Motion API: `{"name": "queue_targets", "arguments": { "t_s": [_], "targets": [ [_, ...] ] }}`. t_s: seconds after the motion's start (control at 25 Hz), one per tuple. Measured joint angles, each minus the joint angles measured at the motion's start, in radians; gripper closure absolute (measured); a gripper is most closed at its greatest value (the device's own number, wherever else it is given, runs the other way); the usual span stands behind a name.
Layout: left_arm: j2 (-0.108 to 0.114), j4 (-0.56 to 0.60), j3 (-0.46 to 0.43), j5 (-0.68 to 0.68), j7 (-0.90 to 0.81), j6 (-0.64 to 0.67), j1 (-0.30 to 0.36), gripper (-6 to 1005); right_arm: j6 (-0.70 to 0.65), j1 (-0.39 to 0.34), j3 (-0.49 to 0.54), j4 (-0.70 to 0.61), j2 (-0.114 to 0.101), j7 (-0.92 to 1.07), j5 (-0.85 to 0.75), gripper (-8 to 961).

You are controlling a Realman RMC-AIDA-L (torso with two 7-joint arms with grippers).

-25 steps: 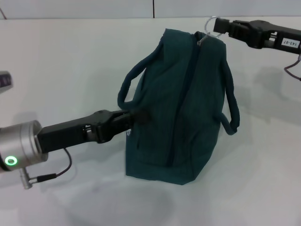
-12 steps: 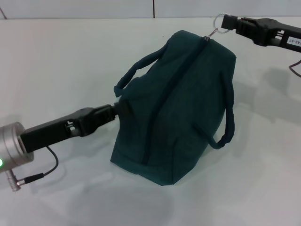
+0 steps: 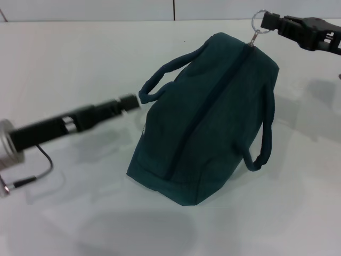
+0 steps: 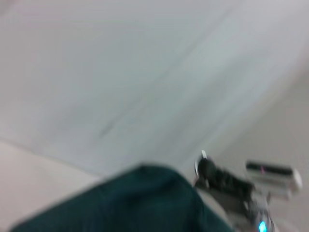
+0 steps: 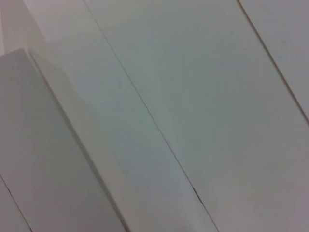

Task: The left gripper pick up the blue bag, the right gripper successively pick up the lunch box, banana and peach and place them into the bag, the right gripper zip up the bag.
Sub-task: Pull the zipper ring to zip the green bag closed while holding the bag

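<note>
The blue bag (image 3: 213,117) stands tilted on the white table, its top zipper closed along its whole length. My right gripper (image 3: 270,21) is at the bag's far top end, shut on the metal ring pull (image 3: 259,17) and holding it taut. My left gripper (image 3: 133,101) hovers just beside the end of the near loop handle (image 3: 152,90), clear of the bag's side. The left wrist view shows the bag's top (image 4: 125,203) and, farther off, the right gripper (image 4: 212,174). The lunch box, banana and peach are out of view.
White table (image 3: 80,53) lies all around the bag, with a wall seam at the far edge. The second loop handle (image 3: 264,144) hangs down the bag's right side. A thin cable (image 3: 37,173) trails under the left arm. The right wrist view shows only white panels.
The left gripper has let go of the bag's side and pulled back to the left. The right gripper moved slightly right and away with the ring pull, and the bag leaned and turned that way.
</note>
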Motion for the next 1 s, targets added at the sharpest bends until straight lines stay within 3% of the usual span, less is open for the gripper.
{"name": "queue_targets", "arguments": {
  "t_s": [0.2, 0.24, 0.36, 0.52, 0.76, 1.0],
  "targets": [
    [0.017, 0.001, -0.094, 0.000, -0.050, -0.012, -0.046, 672, -0.010, -0.004, 0.000, -0.006, 0.000, -0.002, 0.001, 941],
    [0.025, 0.001, -0.096, 0.007, -0.079, -0.026, -0.082, 639, -0.013, -0.004, 0.000, -0.006, 0.000, -0.003, 0.001, 941],
    [0.034, 0.001, -0.091, 0.044, -0.130, -0.058, -0.153, 402, -0.016, -0.005, 0.000, -0.006, 0.001, -0.011, 0.001, 941],
    [0.034, 0.001, -0.091, 0.172, -0.214, -0.121, -0.282, 177, -0.017, -0.005, 0.000, -0.006, 0.005, -0.025, 0.001, 941],
    [0.011, 0.002, -0.092, 0.251, -0.251, -0.149, -0.372, 112, -0.018, -0.005, 0.000, 0.003, 0.008, -0.035, 0.005, 941],
    [-0.010, 0.003, -0.093, 0.267, -0.263, -0.173, -0.408, 157, -0.026, -0.020, 0.000, 0.005, 0.009, -0.042, 0.017, 940]
  ]
}}
